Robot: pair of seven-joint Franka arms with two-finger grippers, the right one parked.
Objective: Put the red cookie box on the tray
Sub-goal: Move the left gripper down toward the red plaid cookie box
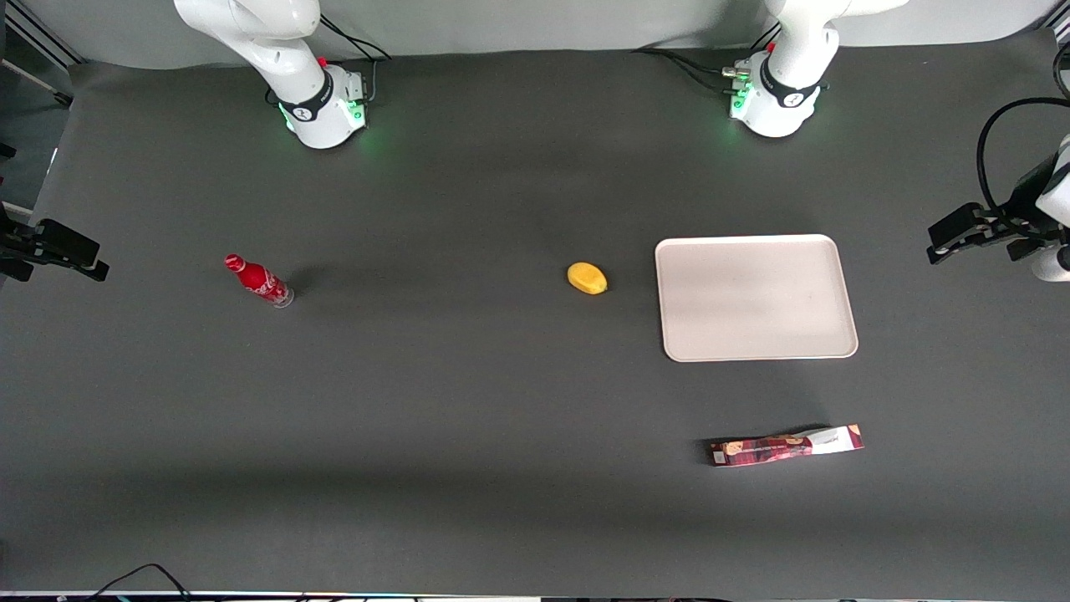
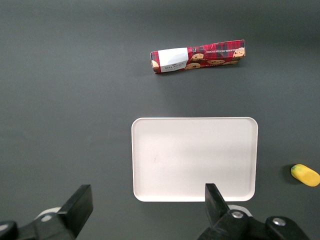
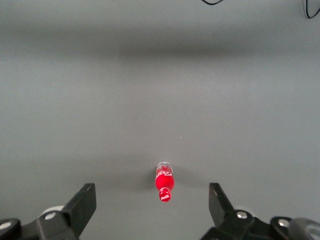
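Observation:
The red cookie box [image 1: 786, 446] lies flat on the dark table, nearer to the front camera than the tray [image 1: 756, 297] and apart from it. It also shows in the left wrist view [image 2: 197, 56], its white end clear to see. The pale tray [image 2: 195, 159] has nothing on it. My left gripper [image 1: 949, 234] hangs in the air at the working arm's end of the table, well away from the box and off the tray's side. In the left wrist view the gripper [image 2: 147, 192] is open wide and holds nothing.
A yellow fruit [image 1: 587, 278] lies beside the tray toward the parked arm's end; it also shows in the left wrist view [image 2: 305, 175]. A small red bottle [image 1: 259, 281] lies toward the parked arm's end of the table.

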